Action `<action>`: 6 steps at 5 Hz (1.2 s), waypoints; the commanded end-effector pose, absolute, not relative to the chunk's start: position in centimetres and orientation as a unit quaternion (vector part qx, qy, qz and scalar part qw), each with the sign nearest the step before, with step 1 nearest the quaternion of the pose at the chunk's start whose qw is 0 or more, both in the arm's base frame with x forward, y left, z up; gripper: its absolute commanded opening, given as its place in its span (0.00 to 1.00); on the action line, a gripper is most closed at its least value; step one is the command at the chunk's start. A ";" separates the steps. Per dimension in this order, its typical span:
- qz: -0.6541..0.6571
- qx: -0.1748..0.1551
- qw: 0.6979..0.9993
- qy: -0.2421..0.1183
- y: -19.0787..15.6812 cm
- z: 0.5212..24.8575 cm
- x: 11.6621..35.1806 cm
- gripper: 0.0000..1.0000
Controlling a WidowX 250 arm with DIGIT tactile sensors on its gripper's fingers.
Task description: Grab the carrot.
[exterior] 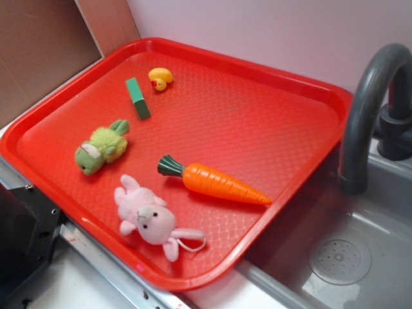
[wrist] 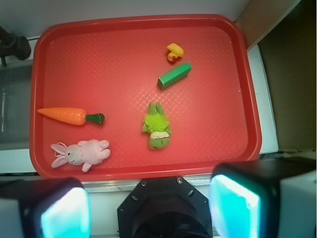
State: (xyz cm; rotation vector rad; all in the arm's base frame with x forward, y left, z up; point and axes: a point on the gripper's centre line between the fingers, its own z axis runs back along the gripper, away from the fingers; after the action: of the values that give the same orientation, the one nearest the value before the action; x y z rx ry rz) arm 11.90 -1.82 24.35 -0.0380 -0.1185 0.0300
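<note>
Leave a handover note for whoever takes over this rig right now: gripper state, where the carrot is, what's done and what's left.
Gripper: jaws open, holding nothing, hovering high above the near edge of the red plastic tray.
Glossy orange plastic toy carrot: lying flat on the tray, near the side by the grey sink, beside the pink plush bunny. In the wrist view it sits to the left, green stub pointing toward the tray's middle.
Done: nothing yet; the carrot is untouched.
Left: move over the carrot, descend, close on its thick part, lift.
</note>
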 end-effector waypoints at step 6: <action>-0.389 -0.028 0.915 -0.101 -9.3 19.4 19.0 1.00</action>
State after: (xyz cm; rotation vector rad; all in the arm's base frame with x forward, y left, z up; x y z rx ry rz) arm 19.48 -8.67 18.66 -0.0583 -0.1761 -0.7835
